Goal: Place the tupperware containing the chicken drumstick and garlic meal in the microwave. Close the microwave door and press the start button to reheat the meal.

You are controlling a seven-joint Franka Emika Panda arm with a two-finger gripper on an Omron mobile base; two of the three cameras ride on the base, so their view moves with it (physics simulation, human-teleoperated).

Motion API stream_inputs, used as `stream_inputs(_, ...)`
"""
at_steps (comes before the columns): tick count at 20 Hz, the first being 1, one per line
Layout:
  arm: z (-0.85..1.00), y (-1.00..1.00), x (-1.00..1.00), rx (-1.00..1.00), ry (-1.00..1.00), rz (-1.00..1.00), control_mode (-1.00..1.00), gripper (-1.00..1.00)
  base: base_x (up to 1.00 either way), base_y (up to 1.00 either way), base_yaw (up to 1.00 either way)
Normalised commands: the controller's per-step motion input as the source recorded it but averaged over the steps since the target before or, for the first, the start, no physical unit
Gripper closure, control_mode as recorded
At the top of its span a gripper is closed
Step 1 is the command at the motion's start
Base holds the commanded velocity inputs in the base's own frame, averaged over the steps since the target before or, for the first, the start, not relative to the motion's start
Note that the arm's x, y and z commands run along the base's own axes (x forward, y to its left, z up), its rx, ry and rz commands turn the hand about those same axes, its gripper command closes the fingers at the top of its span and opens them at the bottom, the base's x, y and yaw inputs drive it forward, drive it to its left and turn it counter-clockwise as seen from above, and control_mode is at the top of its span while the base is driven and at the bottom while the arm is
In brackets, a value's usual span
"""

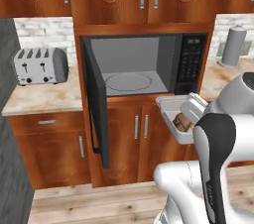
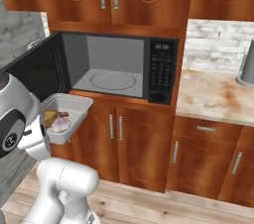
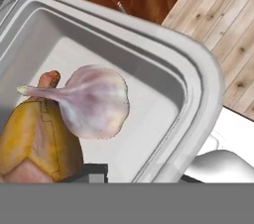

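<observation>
The microwave (image 1: 168, 59) (image 2: 141, 54) stands open, its grey inside and round turntable (image 1: 130, 82) (image 2: 113, 80) bare. The microwave door (image 1: 96, 104) (image 2: 34, 69) is swung out to the left. The whitish tupperware (image 1: 171, 105) (image 2: 74, 105) (image 3: 163, 54) hangs in mid-air below and in front of the opening, before the lower cabinets. Inside it lies the chicken drumstick and garlic meal (image 2: 57, 120): a golden drumstick (image 3: 34, 143) with a pale garlic bulb (image 3: 94, 101). My gripper (image 1: 192, 110) is shut on the tupperware's near rim; one dark fingertip (image 3: 92, 172) reaches inside the wall.
The keypad panel (image 1: 190, 62) (image 2: 161, 69) is on the microwave's right. A silver toaster (image 1: 39, 65) sits on the left counter and a grey canister (image 1: 233, 45) (image 2: 248, 64) on the right counter. Wooden cabinets (image 2: 129, 134) stand below, over a plank floor.
</observation>
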Motion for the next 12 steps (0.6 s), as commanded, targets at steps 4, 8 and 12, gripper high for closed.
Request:
stream_inputs(4, 0.0, 0.0, 0.0, 0.0, 0.0, 0.0, 1.0, 1.0, 0.25, 0.0, 0.12)
stream_inputs(8, 0.0, 0.0, 0.0, 0.0, 0.0, 0.0, 1.0, 1.0, 0.0, 0.0, 0.23)
stream_inputs(12, 0.0, 0.0, 0.0, 0.0, 0.0, 0.0, 1.0, 1.0, 0.0, -0.06, 0.22)
